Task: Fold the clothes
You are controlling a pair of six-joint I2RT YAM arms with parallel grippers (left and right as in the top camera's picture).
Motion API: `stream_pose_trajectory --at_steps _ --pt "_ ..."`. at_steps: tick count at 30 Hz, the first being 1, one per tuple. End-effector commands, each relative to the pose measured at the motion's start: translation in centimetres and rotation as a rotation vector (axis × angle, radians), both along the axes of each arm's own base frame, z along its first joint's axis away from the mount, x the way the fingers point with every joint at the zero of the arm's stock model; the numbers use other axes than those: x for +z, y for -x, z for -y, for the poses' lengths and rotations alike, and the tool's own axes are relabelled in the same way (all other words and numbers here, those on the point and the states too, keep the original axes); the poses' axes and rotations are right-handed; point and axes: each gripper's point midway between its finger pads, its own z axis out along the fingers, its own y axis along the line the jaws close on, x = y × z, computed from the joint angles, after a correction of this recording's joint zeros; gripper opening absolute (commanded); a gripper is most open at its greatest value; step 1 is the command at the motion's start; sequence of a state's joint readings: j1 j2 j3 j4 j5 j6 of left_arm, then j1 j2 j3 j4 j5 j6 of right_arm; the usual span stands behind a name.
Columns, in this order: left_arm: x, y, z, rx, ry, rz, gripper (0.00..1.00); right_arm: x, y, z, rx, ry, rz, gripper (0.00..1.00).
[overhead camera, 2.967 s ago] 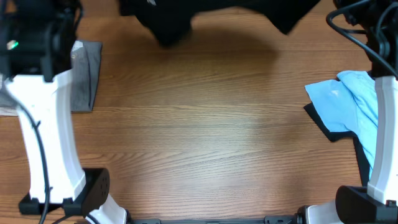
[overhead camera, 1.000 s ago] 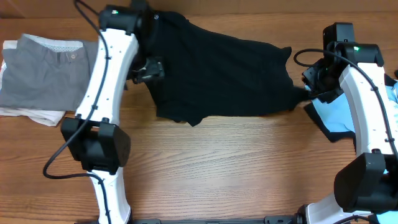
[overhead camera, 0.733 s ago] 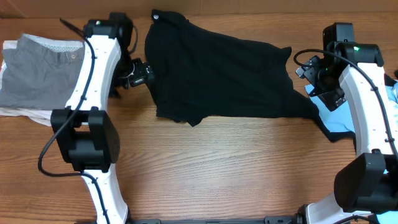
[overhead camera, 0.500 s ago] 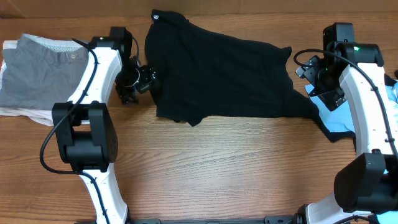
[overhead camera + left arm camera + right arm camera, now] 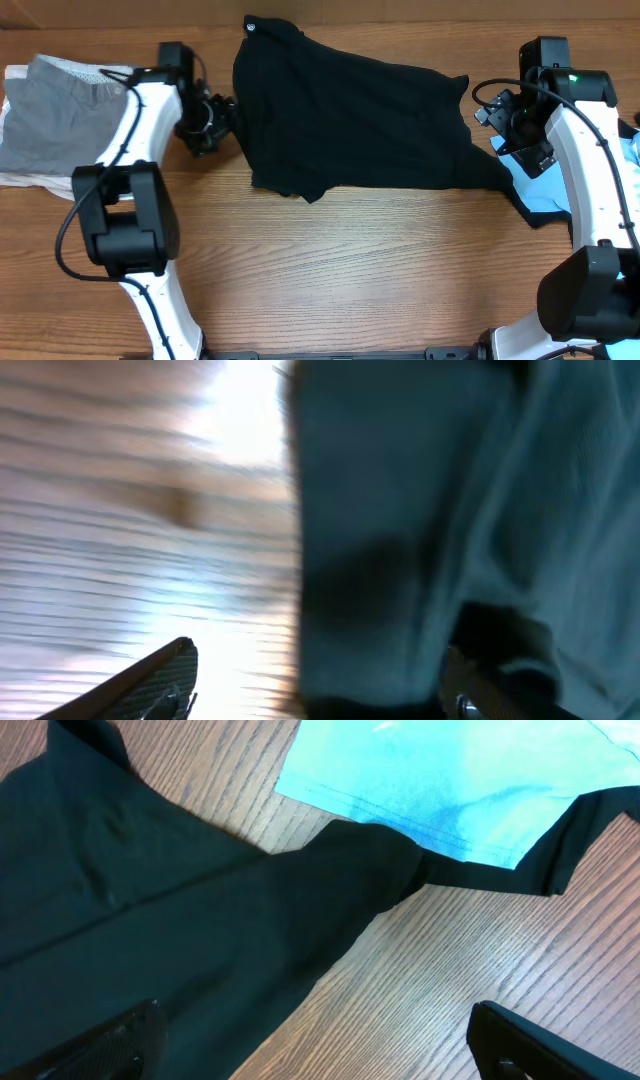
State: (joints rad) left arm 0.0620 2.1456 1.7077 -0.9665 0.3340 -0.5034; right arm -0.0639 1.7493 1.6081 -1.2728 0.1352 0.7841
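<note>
The clothes show as a large black shirt (image 5: 360,115) lying spread and rumpled across the far middle of the table, a small white print (image 5: 251,27) at its top left corner. A light blue, black-trimmed shirt (image 5: 450,780) lies at the right, partly under my right arm. My left gripper (image 5: 225,118) is at the black shirt's left edge, jaws apart; the blurred left wrist view puts the dark cloth (image 5: 430,540) between the fingers. My right gripper (image 5: 315,1045) stands open over the shirt's right sleeve (image 5: 330,880), holding nothing.
Folded grey garments (image 5: 50,120) lie on a white cloth at the far left. Bare wooden table (image 5: 350,270) stretches along the near side between the two arm bases.
My right gripper opened and let the black shirt's right edge drop. My left gripper came off the shirt's upper left, moved down, and now sits at its left edge, jaws narrowing.
</note>
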Motion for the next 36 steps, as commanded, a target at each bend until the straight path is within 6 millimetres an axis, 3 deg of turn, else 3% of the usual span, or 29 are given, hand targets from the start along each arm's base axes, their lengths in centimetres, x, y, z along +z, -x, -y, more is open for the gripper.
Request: stream_pose_trajectory --at_steps 1,6,9,17,36 --pt "0.3 0.0 -1.3 0.053 0.026 -0.001 0.78 1.1 0.0 0.0 0.007 0.006 0.039 1.0" --pt "0.2 -0.1 -1.5 0.046 0.027 0.005 0.74 1.2 -0.3 -0.2 0.01 -0.004 0.05 1.0" --pt "-0.2 -0.5 -0.6 0.03 0.064 0.013 0.72 1.2 -0.4 -0.2 0.01 -0.004 0.055 1.0" --pt "-2.4 -0.4 0.8 0.017 0.154 -0.03 0.65 1.2 -0.4 -0.2 0.01 -0.003 0.053 1.0" --pt "-3.0 -0.9 3.3 -0.019 0.057 -0.015 0.65 1.3 -0.6 -0.2 0.018 -0.001 0.06 1.0"
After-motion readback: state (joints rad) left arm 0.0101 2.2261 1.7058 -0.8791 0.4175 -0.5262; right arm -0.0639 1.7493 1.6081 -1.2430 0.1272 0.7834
